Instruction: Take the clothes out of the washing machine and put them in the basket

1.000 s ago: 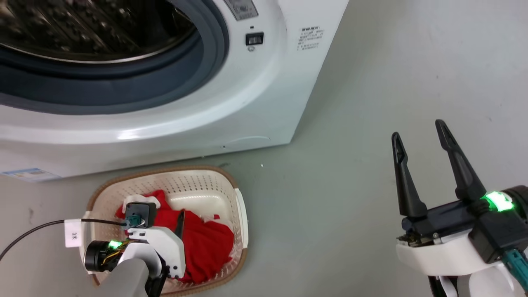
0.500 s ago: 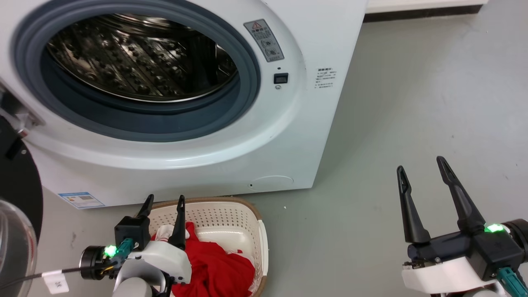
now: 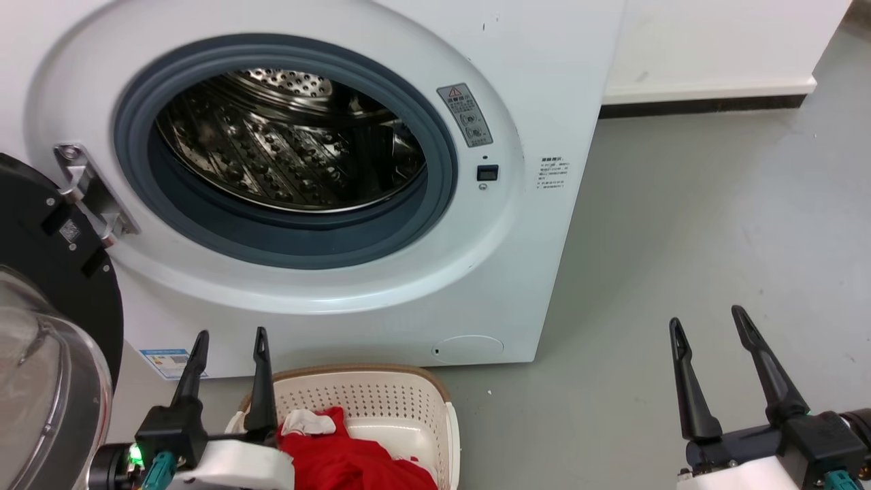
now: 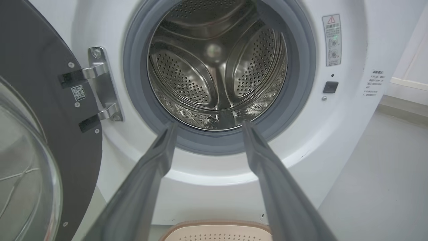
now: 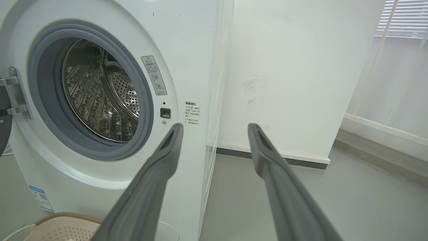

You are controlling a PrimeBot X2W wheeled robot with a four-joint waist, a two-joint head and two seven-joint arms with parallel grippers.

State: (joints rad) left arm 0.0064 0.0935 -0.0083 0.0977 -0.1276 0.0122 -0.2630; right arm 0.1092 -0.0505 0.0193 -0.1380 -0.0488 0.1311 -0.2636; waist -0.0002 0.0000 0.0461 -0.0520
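At the left, the door (image 3: 41, 258) of the washing machine (image 3: 544, 82) stands swung open. Near it the left gripper (image 3: 231, 333) hovers with its fingers spread, gripping nothing. Just right of that gripper the red clothes (image 3: 354, 463) lie in the basket (image 3: 381, 398) on the floor in front of the machine. Well apart at the right, the right gripper (image 3: 706, 316) hangs over the floor, fingers parted too.
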